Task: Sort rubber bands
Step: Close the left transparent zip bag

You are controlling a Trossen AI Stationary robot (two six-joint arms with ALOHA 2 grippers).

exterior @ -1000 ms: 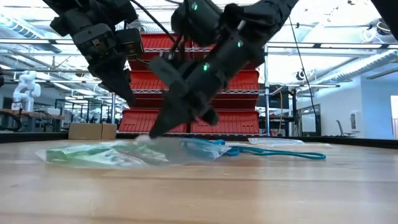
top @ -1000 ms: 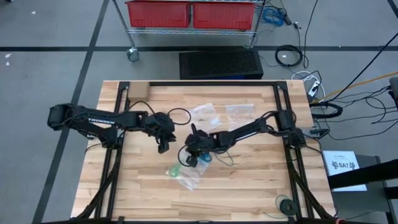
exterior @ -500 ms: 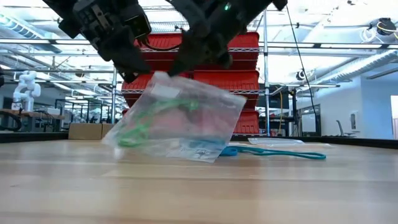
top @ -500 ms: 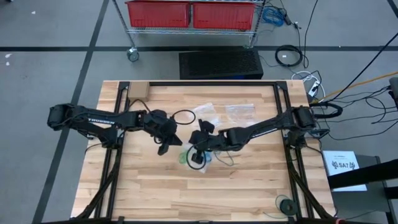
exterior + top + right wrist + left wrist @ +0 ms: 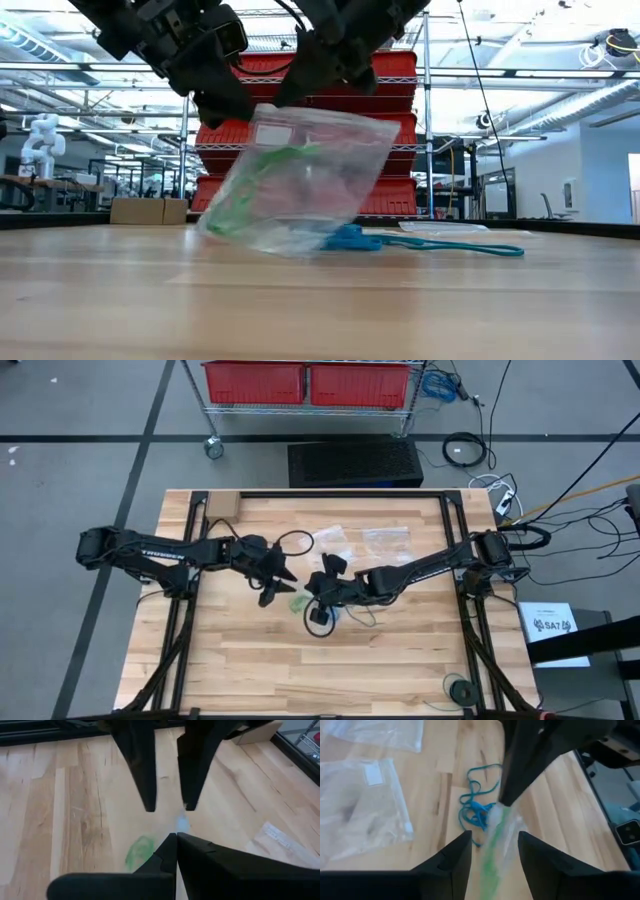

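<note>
On the left arm, white lettering, too small to read.

Even, bright overhead light falls on the wooden surface in the high view, leaving only faint, soft shadows beneath the arms. In the low view the ceiling lights behind the red bins glare white and the arms above the clear bag read as dark silhouettes, while the surface nearest the camera is out of focus. Both wrist views are soft: the bag is smeared with blur, and the green rubber bands show only as a hazy patch.
</note>
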